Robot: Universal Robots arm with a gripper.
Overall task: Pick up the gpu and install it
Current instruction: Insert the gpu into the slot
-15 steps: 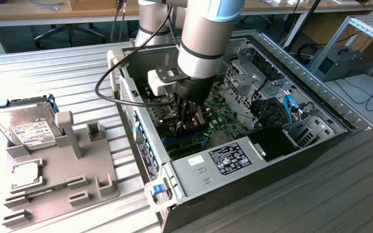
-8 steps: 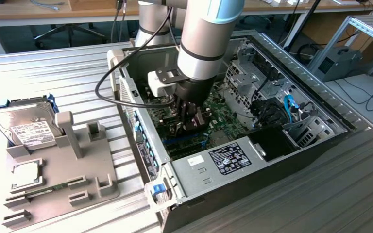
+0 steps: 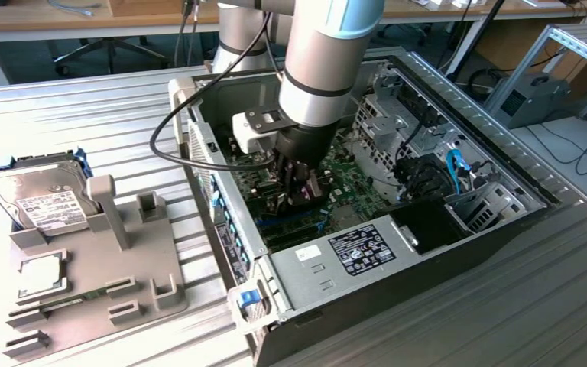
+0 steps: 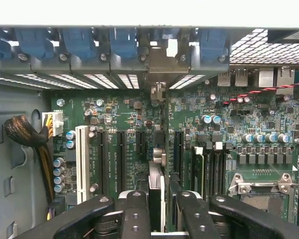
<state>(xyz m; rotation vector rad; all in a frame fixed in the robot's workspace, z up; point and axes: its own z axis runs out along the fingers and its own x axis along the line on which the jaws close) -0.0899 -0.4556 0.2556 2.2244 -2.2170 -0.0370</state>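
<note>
exterior view: arm reaches down into the open pc case on the bench, end effector low over the board, so the card can meet a slot.

wrist view: gpu edge-on (bracket toward the rear wall), clamped between fingers, lined up w/ the slots.

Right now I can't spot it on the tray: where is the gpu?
The gpu stands edge-on between the jaws, inside the case over the motherboard.
</note>
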